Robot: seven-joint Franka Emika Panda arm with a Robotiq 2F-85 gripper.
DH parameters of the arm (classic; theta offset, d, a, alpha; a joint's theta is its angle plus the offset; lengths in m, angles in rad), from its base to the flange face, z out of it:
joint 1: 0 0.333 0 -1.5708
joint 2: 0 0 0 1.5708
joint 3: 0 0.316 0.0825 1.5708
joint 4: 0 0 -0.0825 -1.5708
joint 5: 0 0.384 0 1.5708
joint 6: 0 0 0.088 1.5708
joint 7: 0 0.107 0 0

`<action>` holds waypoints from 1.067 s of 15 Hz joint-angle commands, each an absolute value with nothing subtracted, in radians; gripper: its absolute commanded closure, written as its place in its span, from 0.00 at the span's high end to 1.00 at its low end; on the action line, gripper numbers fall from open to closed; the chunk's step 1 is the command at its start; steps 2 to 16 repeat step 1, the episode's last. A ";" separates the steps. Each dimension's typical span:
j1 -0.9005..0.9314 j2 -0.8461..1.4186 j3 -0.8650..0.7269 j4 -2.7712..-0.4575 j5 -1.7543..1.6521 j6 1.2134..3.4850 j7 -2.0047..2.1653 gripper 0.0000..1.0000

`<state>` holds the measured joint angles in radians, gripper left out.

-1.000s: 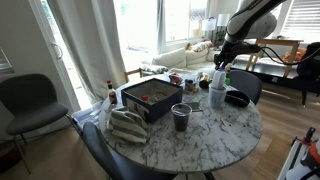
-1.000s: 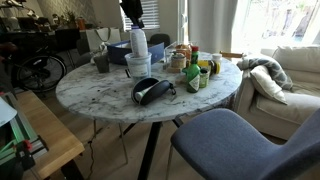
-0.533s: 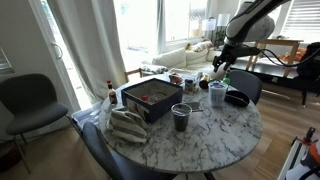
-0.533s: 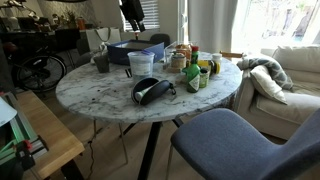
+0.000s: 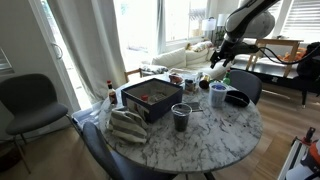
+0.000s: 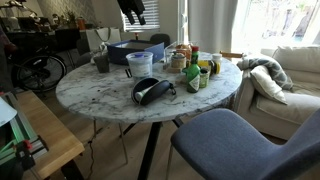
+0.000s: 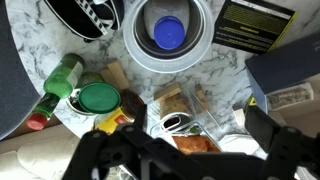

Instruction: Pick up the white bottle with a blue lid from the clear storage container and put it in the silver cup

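Observation:
The white bottle stands inside the silver cup, and from above its blue lid shows. My gripper is open and empty, with its dark fingers spread wide over a clear snack box beside the cup. In both exterior views the gripper hangs well above the silver cup. The clear storage container sits behind the cup, near the table's edge on the sofa side.
A low black case lies close to the cup. A green bottle, a green lid and several small bottles crowd one side. A darker grey cup and a striped cloth sit near the front edge.
The gripper was high over the silver cup, partly closed, with the bottle just below it. It has opened, left the bottle in the cup and stayed high above it.

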<state>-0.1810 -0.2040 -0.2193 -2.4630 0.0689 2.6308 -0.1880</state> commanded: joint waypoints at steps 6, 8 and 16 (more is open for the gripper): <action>-0.178 -0.204 -0.222 -2.462 0.065 2.629 -0.183 0.99; -0.178 -0.204 -0.222 -2.462 0.065 2.629 -0.183 0.99; -0.178 -0.204 -0.222 -2.462 0.065 2.629 -0.183 0.99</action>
